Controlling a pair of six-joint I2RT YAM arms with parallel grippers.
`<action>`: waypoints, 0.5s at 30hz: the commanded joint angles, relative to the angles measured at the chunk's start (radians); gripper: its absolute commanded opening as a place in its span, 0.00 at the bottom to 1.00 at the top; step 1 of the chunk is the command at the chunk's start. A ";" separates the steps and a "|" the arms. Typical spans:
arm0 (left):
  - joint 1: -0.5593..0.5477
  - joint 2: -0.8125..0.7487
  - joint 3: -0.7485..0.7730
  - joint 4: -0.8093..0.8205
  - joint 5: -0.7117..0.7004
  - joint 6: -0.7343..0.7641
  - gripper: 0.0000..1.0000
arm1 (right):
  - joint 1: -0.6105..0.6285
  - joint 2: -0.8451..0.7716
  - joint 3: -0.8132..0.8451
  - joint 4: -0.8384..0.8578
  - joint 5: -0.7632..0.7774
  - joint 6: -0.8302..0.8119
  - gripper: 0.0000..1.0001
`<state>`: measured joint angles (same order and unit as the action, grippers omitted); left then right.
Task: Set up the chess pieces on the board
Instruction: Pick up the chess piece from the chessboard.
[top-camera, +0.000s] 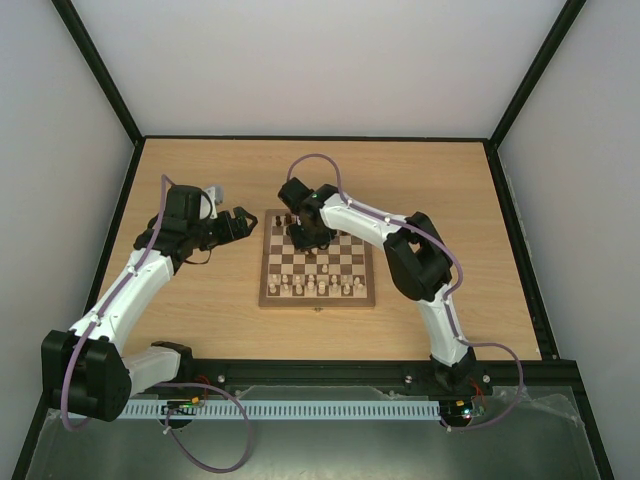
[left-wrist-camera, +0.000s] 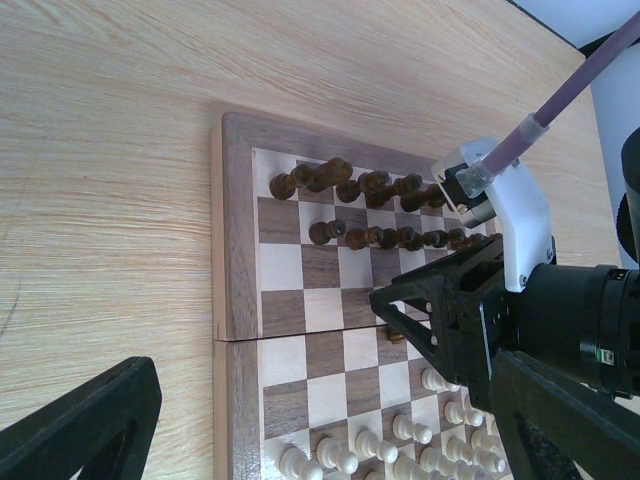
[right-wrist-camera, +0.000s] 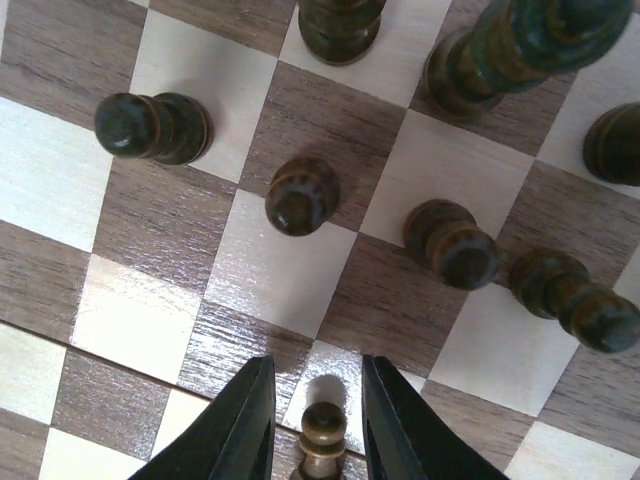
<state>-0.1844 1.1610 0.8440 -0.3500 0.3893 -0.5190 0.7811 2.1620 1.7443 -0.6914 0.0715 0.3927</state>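
The board (top-camera: 264, 282) lies mid-table. Dark chess pieces (left-wrist-camera: 372, 186) fill its two far rows, and more of them (right-wrist-camera: 300, 195) stand below the right wrist camera. My right gripper (right-wrist-camera: 317, 365) hovers over the board's middle rows, open around a dark pawn (right-wrist-camera: 325, 428). The pawn's head shows between the fingers, its shadow falls on the square beneath, and its lower part runs off the frame. From the left wrist, a bit of that pawn (left-wrist-camera: 396, 336) peeks under the right gripper (left-wrist-camera: 430, 310). My left gripper (top-camera: 240, 222) hangs open and empty just left of the board.
Cream chessmen (left-wrist-camera: 400, 440) stand in the board's two near rows (top-camera: 315, 288). The right arm (top-camera: 400, 235) reaches over the board's far right corner. Bare wooden table (top-camera: 440, 180) surrounds the board, with black frame rails (top-camera: 125, 200) along the edges.
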 joint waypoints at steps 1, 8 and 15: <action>0.009 -0.009 0.008 -0.001 0.008 0.008 0.93 | 0.009 0.022 0.032 -0.082 0.011 -0.014 0.25; 0.010 -0.010 0.004 -0.001 0.010 0.010 0.93 | 0.016 0.022 0.018 -0.109 0.057 -0.009 0.26; 0.010 -0.011 0.004 0.000 0.011 0.009 0.93 | 0.020 0.024 0.006 -0.117 0.058 -0.018 0.26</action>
<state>-0.1844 1.1610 0.8440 -0.3500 0.3893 -0.5190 0.7902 2.1624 1.7485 -0.7403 0.1146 0.3878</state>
